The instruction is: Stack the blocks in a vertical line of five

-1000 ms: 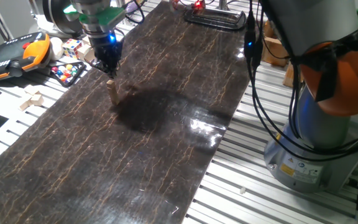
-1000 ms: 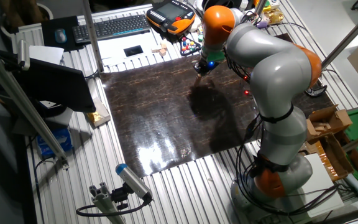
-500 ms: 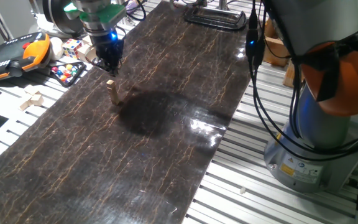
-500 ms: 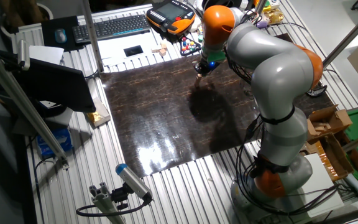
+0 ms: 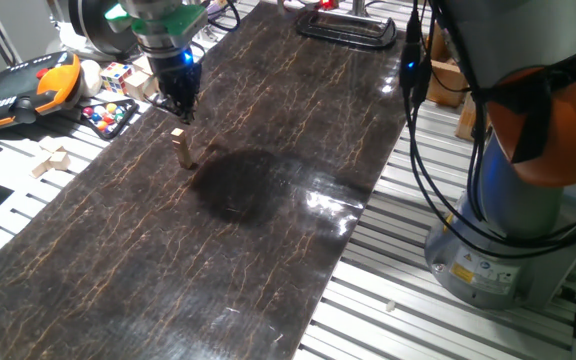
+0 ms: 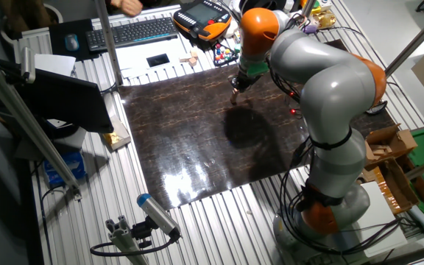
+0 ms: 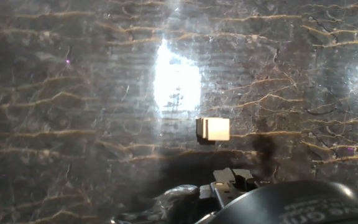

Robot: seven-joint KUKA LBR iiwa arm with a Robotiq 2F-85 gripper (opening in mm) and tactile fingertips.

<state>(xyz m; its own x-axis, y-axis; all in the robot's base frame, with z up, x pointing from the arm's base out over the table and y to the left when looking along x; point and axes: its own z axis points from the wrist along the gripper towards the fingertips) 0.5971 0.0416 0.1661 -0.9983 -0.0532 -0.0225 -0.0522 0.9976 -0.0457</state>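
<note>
I see the stack of blocks [image 5: 180, 146] standing upright on the dark mat [image 5: 268, 200], directly beneath my gripper [image 5: 182, 112], which hangs some way above its top. The jaws are together.

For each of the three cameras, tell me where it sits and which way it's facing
One fixed view: raised beside the table, looking down along the dark mat at the block stack; the gripper above it and the arm's base show.
The other fixed view: high up, looking down across the table; the whole arm shows, gripper over the stack.
Hand view: on the hand, looking straight down at the stack's top; only part of the gripper body shows.
All three share the stack and mat.
</note>
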